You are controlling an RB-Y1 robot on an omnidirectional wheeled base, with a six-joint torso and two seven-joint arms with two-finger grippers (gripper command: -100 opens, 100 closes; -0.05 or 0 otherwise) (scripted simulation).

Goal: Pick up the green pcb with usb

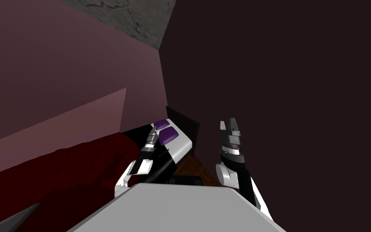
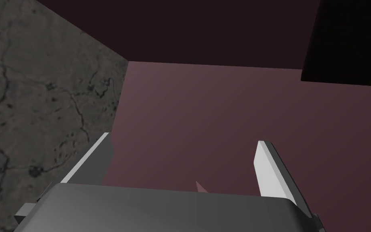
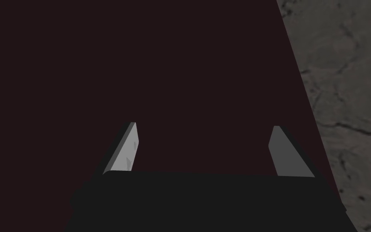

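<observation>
Indoors, my left gripper (image 1: 154,129) hovers by two purple pillows (image 1: 169,135) at the bed's (image 1: 182,146) edge, fingers apart; right gripper (image 1: 228,124) likewise spread.

The grey surface (image 2: 40,100) meeting the mauve wall (image 2: 221,121) looks rough and cracked, like concrete. The wall itself is smooth and matt. The fingers (image 2: 267,169) of the left gripper (image 2: 184,139) look smooth, with a dull sheen.

Purple cushions (image 1: 161,124) (image 1: 169,135): two. White bed (image 1: 182,146): one. Grippers (image 2: 183,139) (image 3: 204,125): two, two fingers (image 2: 267,169) each.
</observation>
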